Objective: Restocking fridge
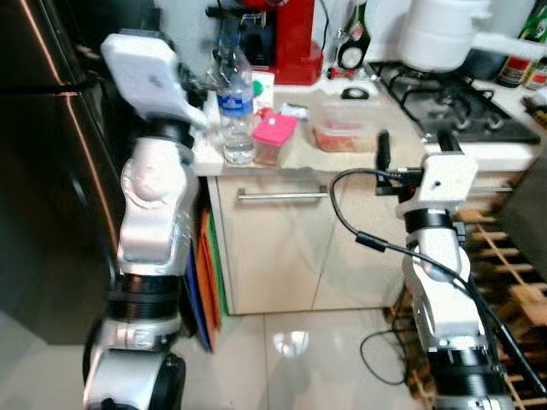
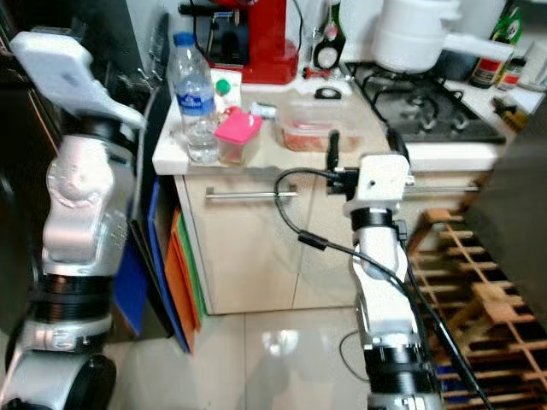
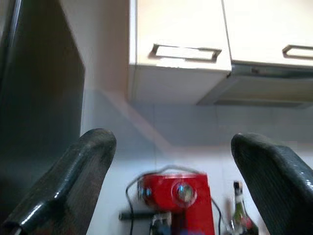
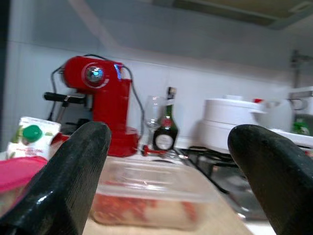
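Note:
A clear water bottle (image 1: 237,111) with a blue label stands at the counter's left corner. Beside it are a pink-lidded tub (image 1: 273,137) and a small carton with a green cap (image 4: 32,134). A clear lidded container of red food (image 1: 346,128) lies further right. The dark fridge (image 1: 43,171) stands shut on the left. My left arm is raised by the bottle; its gripper (image 3: 173,142) is open and points up at the wall cupboards. My right gripper (image 1: 414,145) is open at the counter's front edge, just in front of the food container (image 4: 151,196), with nothing between its fingers.
A red coffee machine (image 1: 286,34), a wine bottle (image 4: 166,129) and a white pot (image 1: 440,30) on the gas hob (image 1: 453,107) stand at the back. Coloured boards (image 1: 209,265) lean between fridge and cabinet. A wooden rack (image 1: 513,282) is on the right.

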Tool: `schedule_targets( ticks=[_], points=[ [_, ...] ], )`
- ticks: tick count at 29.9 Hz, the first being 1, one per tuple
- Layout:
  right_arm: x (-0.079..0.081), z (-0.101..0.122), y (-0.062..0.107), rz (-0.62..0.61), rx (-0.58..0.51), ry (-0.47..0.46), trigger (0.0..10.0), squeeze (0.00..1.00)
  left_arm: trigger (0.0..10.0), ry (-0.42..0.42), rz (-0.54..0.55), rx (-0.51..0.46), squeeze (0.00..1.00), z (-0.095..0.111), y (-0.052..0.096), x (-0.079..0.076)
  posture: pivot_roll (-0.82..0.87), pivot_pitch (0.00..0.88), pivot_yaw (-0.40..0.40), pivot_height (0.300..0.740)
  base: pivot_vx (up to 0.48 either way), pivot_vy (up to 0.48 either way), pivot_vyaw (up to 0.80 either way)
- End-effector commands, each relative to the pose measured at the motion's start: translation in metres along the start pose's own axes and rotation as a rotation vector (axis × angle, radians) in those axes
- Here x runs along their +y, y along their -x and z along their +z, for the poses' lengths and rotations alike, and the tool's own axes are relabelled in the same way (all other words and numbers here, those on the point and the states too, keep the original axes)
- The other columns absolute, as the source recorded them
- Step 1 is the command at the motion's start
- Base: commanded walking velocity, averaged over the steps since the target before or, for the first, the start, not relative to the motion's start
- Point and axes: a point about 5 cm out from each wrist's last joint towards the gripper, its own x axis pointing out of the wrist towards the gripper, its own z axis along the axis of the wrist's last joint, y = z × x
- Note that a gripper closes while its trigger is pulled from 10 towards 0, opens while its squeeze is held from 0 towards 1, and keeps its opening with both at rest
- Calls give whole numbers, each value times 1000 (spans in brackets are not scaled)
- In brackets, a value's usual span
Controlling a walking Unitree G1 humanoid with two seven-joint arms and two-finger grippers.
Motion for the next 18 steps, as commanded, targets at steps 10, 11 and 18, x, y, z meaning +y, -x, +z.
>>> schedule_targets(
  ticks=[10,11,18],
  points=[
    [-3,-6,11,-36,57,-36,10000,0,10000,94,-144,303,0,-46,-31,-9,-26,13,45,740,0,0,0],
    [-3,-9,15,-44,70,-40,10000,0,10000,89,-141,320,0,-49,-35,-8,-34,20,56,740,0,0,0],
    [1,-14,37,-71,118,-54,10000,0,10000,103,-151,311,0,-39,-65,-3,-69,26,98,740,0,0,0]
  ],
)
